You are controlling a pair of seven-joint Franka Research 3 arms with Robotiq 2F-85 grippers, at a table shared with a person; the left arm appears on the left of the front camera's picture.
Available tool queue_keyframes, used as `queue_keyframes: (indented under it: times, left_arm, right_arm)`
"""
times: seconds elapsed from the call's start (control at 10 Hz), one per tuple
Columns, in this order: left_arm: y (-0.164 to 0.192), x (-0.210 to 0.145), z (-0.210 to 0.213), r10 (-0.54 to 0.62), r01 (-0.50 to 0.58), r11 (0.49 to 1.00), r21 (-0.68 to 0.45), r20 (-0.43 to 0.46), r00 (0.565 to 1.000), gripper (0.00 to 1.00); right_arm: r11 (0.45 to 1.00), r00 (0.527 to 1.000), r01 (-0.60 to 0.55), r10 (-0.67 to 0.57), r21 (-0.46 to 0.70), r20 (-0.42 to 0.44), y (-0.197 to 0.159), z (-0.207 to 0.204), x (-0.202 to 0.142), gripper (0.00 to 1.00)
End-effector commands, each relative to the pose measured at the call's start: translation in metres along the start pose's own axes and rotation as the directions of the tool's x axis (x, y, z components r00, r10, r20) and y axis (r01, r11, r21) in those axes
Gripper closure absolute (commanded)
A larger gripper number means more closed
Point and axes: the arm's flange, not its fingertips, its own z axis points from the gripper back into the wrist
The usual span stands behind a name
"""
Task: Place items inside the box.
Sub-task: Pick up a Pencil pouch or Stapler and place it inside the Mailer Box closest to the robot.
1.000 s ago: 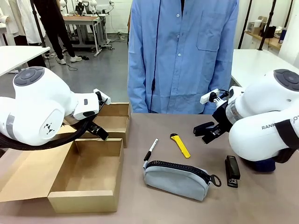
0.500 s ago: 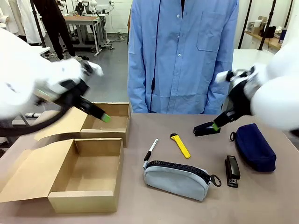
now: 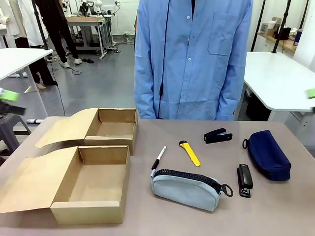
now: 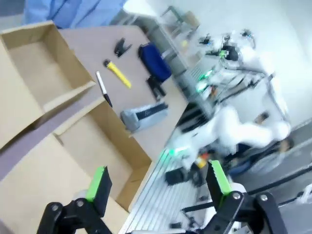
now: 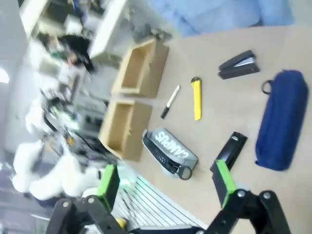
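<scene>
Both my grippers hang high above the table (image 3: 162, 219) with nothing taken up. My left gripper (image 4: 158, 180) has its green pads spread wide with only air between them, and my right gripper (image 5: 165, 181) stands just as wide and just as empty. Every item lies out on the table and none is in the cardboard box (image 3: 93, 183) on my left side, which is open-topped and bare inside, with a second open box (image 3: 117, 129) just behind it. The grey zip pouch (image 3: 186, 188) lies nearest the box, with the marker pen (image 3: 158, 157) and yellow utility knife (image 3: 190, 153) just beyond it. A black stapler (image 3: 218, 135) sits farther back, and a second stapler (image 3: 244, 180) and the navy blue pouch (image 3: 268, 155) lie off to my right. The step in hand, as I judge it, is lifting both open grippers up and away from the items. My right arm suits the staplers and the navy blue pouch, my left the marker pen or the grey zip pouch. On a pouch I would close across its narrow width near the middle, so the soft body does not sag out. On the knife or the marker I would close across the shaft, pads low to the table. The person (image 3: 192, 59) stands close at the far edge, so I would descend on my side of the items and keep my arms from crossing.
</scene>
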Motion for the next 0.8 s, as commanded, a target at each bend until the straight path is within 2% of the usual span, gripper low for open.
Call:
queue_keyframes:
  times: [0.0, 0.1, 0.3, 0.4, 0.5, 0.6, 0.7]
  left_arm:
    - [0.067, 0.001, 0.032, 0.230, -0.187, 0.963, -0.195, 0.229, 0.946, 0.00]
    - [0.090, -0.022, 0.047, 0.324, -0.238, 0.933, -0.272, 0.338, 0.884, 0.00]
    - [0.116, -0.064, 0.060, 0.412, -0.297, 0.904, -0.308, 0.438, 0.799, 0.00]
    - [0.125, -0.079, 0.062, 0.450, -0.342, 0.891, -0.300, 0.471, 0.759, 0.00]
    - [0.129, -0.085, 0.059, 0.494, -0.405, 0.869, -0.283, 0.488, 0.719, 0.00]
    - [0.120, -0.081, 0.072, 0.455, -0.349, 0.887, -0.301, 0.452, 0.767, 0.00]
    - [0.120, -0.081, 0.072, 0.455, -0.349, 0.887, -0.301, 0.452, 0.767, 0.00]
  right_arm:
    - [0.976, 0.969, 0.168, -0.189, 0.136, 0.161, -0.075, 0.011, -0.024, 0.00]
    - [0.962, 0.944, 0.218, -0.250, 0.164, 0.213, -0.105, 0.023, -0.037, 0.00]
    - [0.933, 0.882, 0.306, -0.352, 0.188, 0.312, -0.144, 0.046, -0.063, 0.00]
    - [0.915, 0.841, 0.371, -0.403, 0.157, 0.361, -0.156, 0.051, -0.072, 0.00]
    - [0.924, 0.819, 0.377, -0.362, 0.056, 0.445, -0.159, 0.049, -0.077, 0.00]
    - [0.914, 0.855, 0.370, -0.404, 0.165, 0.324, -0.166, 0.074, -0.053, 0.00]
    - [0.914, 0.855, 0.370, -0.404, 0.165, 0.324, -0.166, 0.074, -0.053, 0.00]
